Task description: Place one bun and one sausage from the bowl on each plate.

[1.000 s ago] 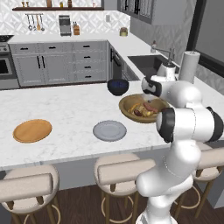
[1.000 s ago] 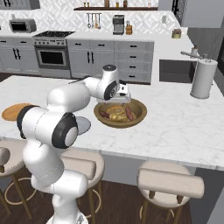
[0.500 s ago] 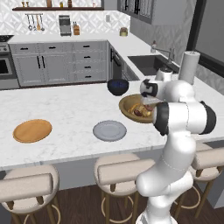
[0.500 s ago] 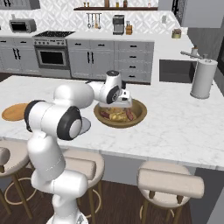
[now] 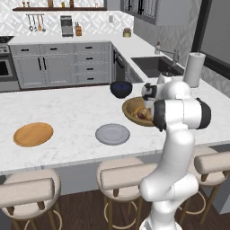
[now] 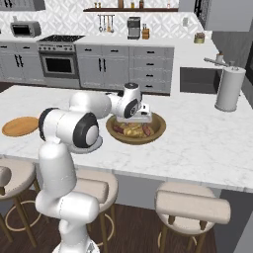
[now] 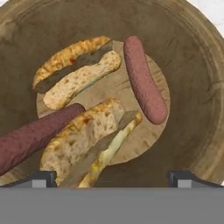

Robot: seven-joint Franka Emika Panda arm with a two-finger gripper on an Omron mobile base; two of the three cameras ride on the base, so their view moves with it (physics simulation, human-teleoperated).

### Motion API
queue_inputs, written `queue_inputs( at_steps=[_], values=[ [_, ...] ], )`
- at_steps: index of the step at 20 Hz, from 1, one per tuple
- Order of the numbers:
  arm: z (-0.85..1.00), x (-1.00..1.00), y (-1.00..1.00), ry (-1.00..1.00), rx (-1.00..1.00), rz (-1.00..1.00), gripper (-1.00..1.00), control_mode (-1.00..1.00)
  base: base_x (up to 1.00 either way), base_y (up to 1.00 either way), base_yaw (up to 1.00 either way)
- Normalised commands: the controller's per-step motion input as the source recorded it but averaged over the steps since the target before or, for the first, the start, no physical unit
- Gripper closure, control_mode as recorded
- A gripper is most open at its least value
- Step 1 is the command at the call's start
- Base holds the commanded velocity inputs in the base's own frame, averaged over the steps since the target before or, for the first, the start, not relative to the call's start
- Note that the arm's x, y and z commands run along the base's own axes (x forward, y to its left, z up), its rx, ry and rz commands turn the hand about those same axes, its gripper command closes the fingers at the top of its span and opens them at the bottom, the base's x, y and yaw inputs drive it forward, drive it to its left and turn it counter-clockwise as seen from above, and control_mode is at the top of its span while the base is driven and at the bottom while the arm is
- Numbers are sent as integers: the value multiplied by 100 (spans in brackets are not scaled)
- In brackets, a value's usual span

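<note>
The wooden bowl (image 5: 128, 108) (image 6: 158, 126) (image 7: 197, 83) holds two split buns and two sausages. In the hand view one bun (image 7: 85, 146) lies just ahead of the fingertips (image 7: 43, 179), and the other bun (image 7: 76, 70) lies farther off. One sausage (image 7: 144, 81) lies on the right, another sausage (image 7: 33, 135) on the left. My gripper (image 7: 113, 181) (image 6: 140, 118) hangs open just above the bowl's contents. The grey plate (image 5: 112, 134) and the orange-brown plate (image 5: 33, 134) (image 6: 21, 125) sit bare to the left.
A dark blue-black bowl (image 5: 121, 89) stands just behind the wooden bowl. A paper towel roll (image 5: 193, 68) (image 6: 229, 89) stands at the counter's right end, near the sink (image 5: 152, 65). Stools (image 5: 123, 177) line the counter's front edge.
The arm has folded up and the hand has come in lower over the wooden bowl. Bowl, plates and food have not moved.
</note>
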Motion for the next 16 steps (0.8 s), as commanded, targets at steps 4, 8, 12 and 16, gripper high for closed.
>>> queue_inputs(
  at_steps=[4,8,12,16],
  values=[
    [-12,50,-16,3,0,0,-100,-100,0,0,0],
    [-29,35,-6,4,-1,0,-100,-100,0,0,0],
    [-42,27,-1,2,-4,0,-100,-100,0,0,0],
    [-32,20,-5,0,-7,1,-100,-100,0,0,0]
  ],
)
